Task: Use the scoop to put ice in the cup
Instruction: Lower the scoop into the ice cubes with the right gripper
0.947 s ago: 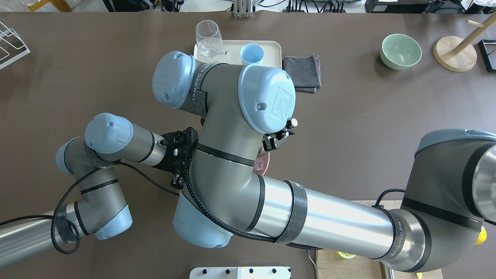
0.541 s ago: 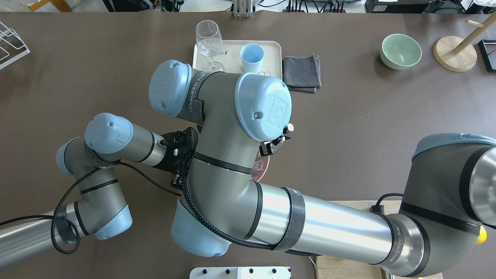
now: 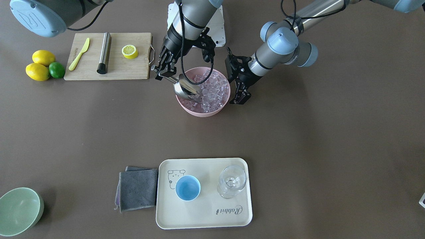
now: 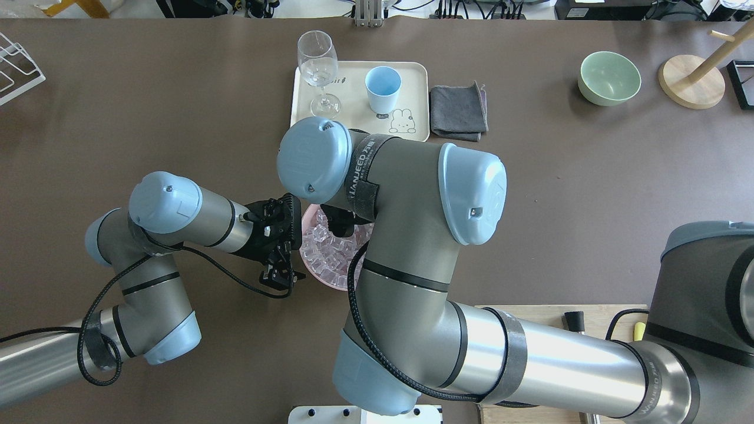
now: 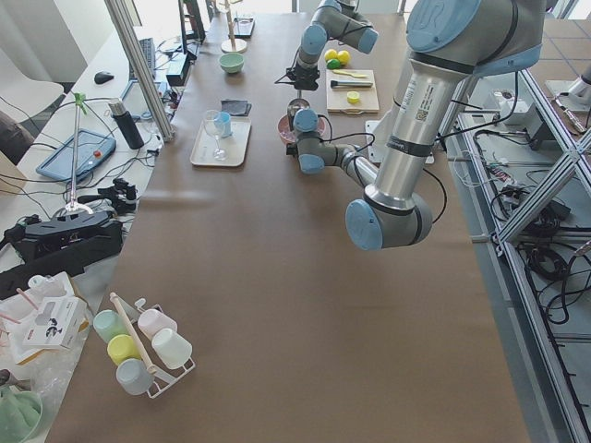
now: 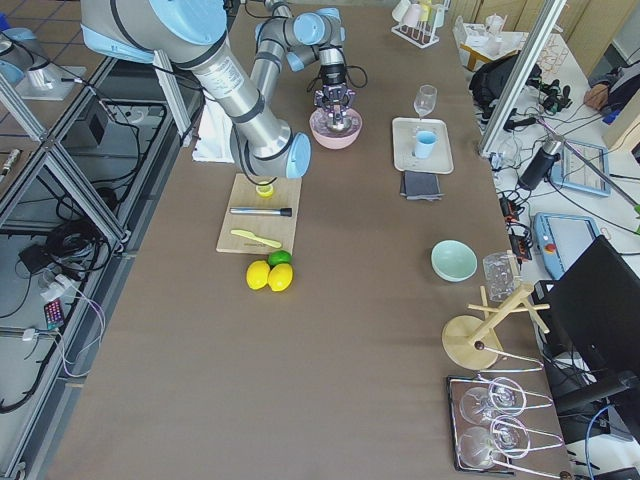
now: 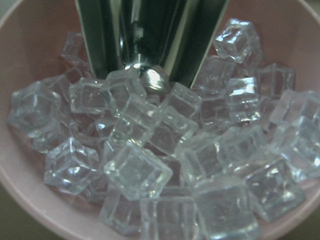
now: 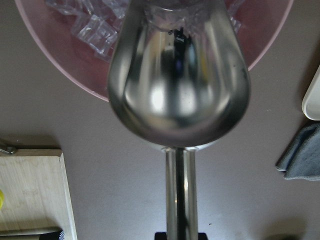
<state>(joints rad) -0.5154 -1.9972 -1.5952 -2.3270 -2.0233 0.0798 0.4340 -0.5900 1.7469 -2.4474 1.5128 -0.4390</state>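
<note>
Scoop point(image 3: 186, 90) moved into ice point(image 3: 214, 89) | right tool point(image 3: 163, 73) clamps handle | left tool point(image 3: 241, 98) unclear

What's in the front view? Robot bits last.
ice: many, clear, in pink bowl
pink bowl: 1, pink, mid-table
scoop: 1, steel, tip in ice
cup: 1, light blue, on tray
glass: 1, clear, on tray
tray: 1, cream, far from robot
cloth: 1, grey, beside tray
green bowl: 1, green, robot's far right
board: 1, wood, robot's right
knife: 1, yellow, on board
cylinder: 1, steel, on board
lemon half: 1, yellow, on board
lemons: 2, yellow, beside board
lime: 1, green, by lemons
right gripper: 1, black, shut on scoop handle
left gripper: 1, black, beside pink bowl, state unclear
</note>
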